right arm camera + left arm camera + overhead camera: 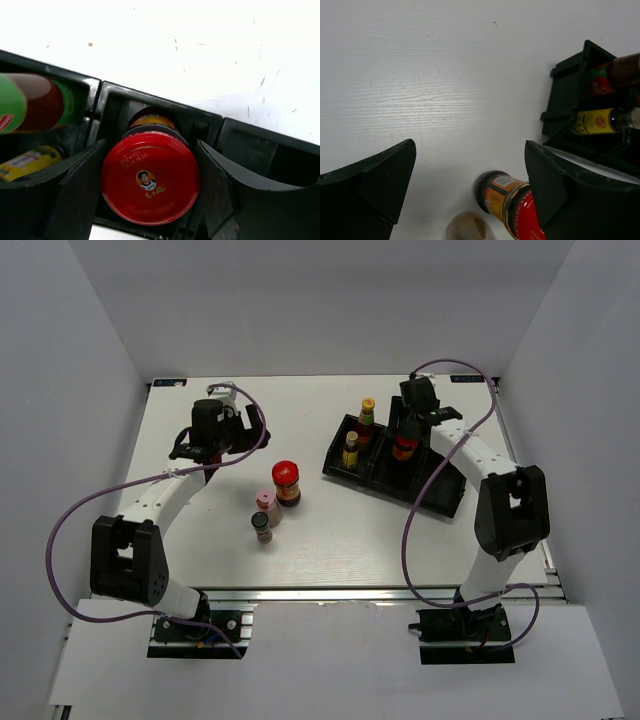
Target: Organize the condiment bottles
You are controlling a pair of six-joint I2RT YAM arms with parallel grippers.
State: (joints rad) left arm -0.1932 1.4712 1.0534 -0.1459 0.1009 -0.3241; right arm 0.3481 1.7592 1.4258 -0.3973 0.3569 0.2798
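Between the fingers of the R gripper (151, 143), in the middle compartment of the tray (250, 145), sits the held red-lid jar (150, 177). It's upright, lid facing the wrist cam. Both fingers sit against opp. sides of the lid, so the R jaws look clamped on it at roughly four-fifths width. The jar's base is down inside the compartment.

Past that gripper's left-hand finger in the wrist view, the tray's end section holds the far yellow-capped bottle (367, 410) and the near yellow-capped bottle (351, 448). Both stand upright in the top view, w/ the near one closer to the arm bases. They share one cell.

The L gripper (470, 150) hangs over bare table (330, 540), jaws spread wide w/ nothing between them. In its wrist view the loose red-lid jar (507, 202) shows low in frame, partly hidden behind the right-hand finger. The top view puts the gripper apart from that jar, not touching it.

Just beside the jar, on the side twd the arm bases, stands the pink-capped bottle (266, 505). The dark-capped tiny jar (261, 527) is right next to that, closer again to the bases. All three are upright on the table, to the L gripper's right and back twd the bases. The tray lies well apart from the L gripper, beyond these three on the same side.
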